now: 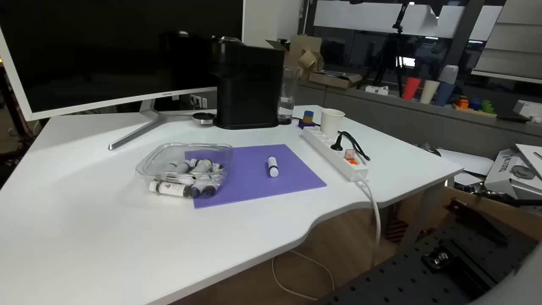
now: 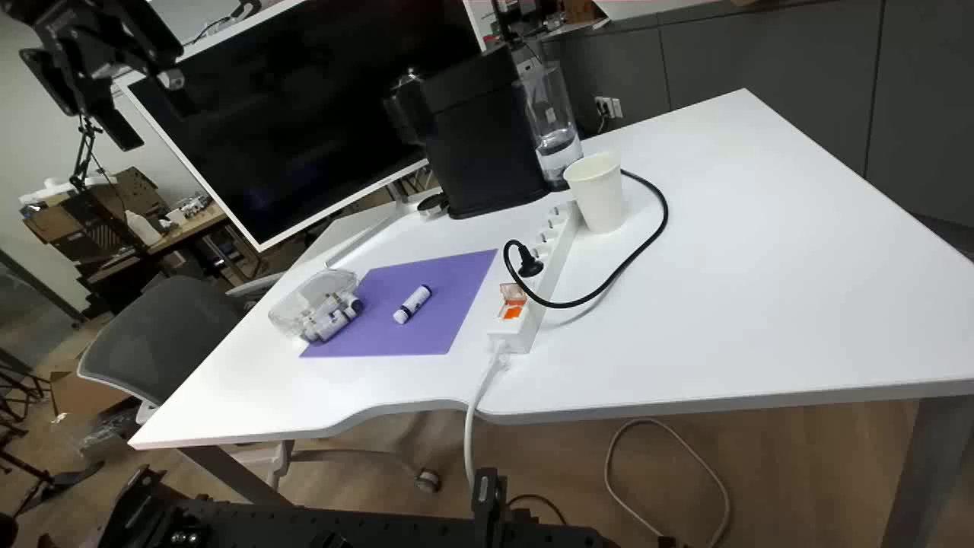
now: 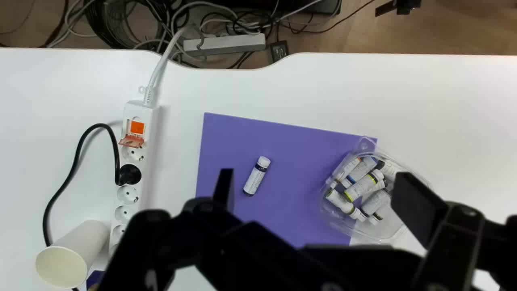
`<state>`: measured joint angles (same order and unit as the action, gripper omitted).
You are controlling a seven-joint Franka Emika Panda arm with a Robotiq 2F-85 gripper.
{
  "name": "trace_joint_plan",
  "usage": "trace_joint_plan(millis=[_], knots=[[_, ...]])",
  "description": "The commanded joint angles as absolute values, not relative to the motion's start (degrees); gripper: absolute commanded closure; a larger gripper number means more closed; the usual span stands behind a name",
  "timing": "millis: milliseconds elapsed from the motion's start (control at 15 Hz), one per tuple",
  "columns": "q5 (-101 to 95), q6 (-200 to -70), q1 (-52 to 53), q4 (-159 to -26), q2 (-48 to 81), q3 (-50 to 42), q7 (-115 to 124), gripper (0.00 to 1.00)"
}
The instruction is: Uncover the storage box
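Table (image 1: 106, 237) bears a purple mat (image 3: 299, 198); the gripper (image 3: 317, 192) hangs clear above, fingers (image 3: 416, 206) wide apart, nothing between them. The storage box (image 1: 169, 157), see-through and holding bottles (image 3: 363, 186), straddles the mat's edge, partly on bare table. Whether a clear lid covers it cannot be told — no separate lid is seen. Risks: a hard squeeze could buckle the walls; a pull at one rim could tip the box and spill its contents; a brush could roll the loose bottle (image 3: 256, 178) on the mat.

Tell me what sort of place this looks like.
Probably an office or lab: a large monitor stands on a white desk, with a grey chair beside it.
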<state>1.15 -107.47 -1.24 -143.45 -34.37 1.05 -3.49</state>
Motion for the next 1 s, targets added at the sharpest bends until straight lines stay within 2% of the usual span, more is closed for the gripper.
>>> trace_joint_plan(millis=[0, 667, 933], knots=[[0.80, -107.35, -0.51, -143.34, -34.33, 0.44, -3.13, 0.00], [0.80, -107.35, -0.51, -143.34, -34.33, 0.44, -3.14, 0.00], [-5.52, -116.45, -0.41, -145.47, -32.04, 4.34, -1.73, 0.00]])
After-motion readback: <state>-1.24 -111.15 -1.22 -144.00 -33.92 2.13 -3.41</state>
